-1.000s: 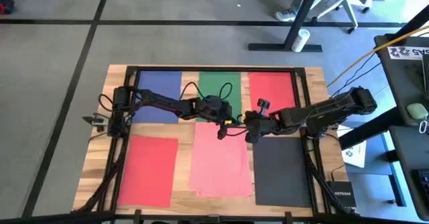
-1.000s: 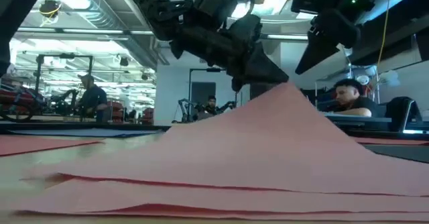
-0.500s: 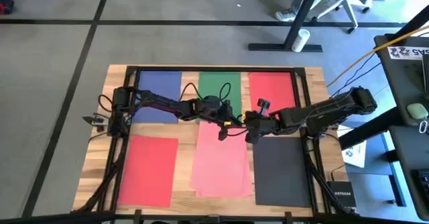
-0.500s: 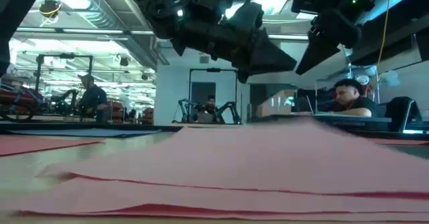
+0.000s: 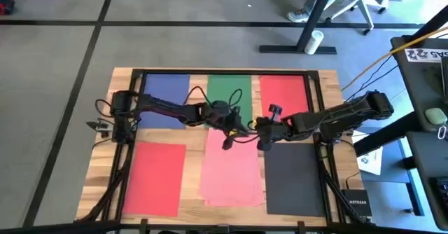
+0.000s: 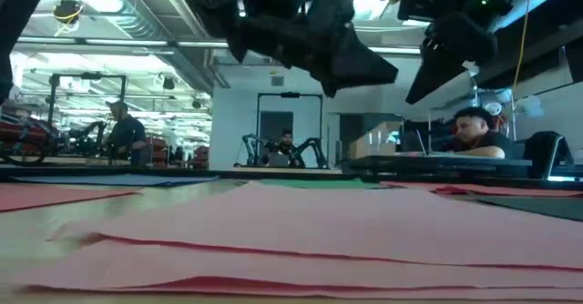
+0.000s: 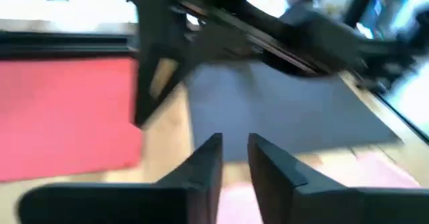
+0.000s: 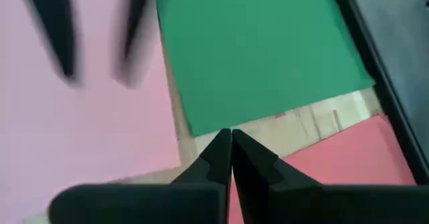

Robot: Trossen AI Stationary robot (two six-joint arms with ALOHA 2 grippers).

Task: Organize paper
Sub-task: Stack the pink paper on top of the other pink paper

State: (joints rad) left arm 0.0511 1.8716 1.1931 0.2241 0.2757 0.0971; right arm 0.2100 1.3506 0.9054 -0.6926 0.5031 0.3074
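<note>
Salmon pink paper (image 5: 231, 167) lies flat on the near middle of the table. In the low view (image 6: 364, 222) its layered edges are slightly fanned. My left gripper (image 5: 226, 143) hovers over the pink paper's far edge, narrowly open in its wrist view (image 7: 234, 153), with nothing between the fingers. My right gripper (image 5: 260, 141) hangs just to its right, above the gap between the pink and dark grey sheets. It is shut (image 8: 231, 147) and clear of the table (image 6: 428, 76).
Other sheets lie flat on the table: blue (image 5: 165, 99) far left, green (image 5: 227, 94) far middle, red (image 5: 283, 94) far right, red (image 5: 155, 178) near left, dark grey (image 5: 294, 178) near right. Black rails (image 5: 318, 108) run along the table's sides. People sit in the room beyond (image 6: 474, 131).
My left gripper has let go of the pink sheet's far edge, which it held raised in a peak, and has risen a little. The sheet has dropped and now lies flat on the pink stack. My right gripper has kept still.
</note>
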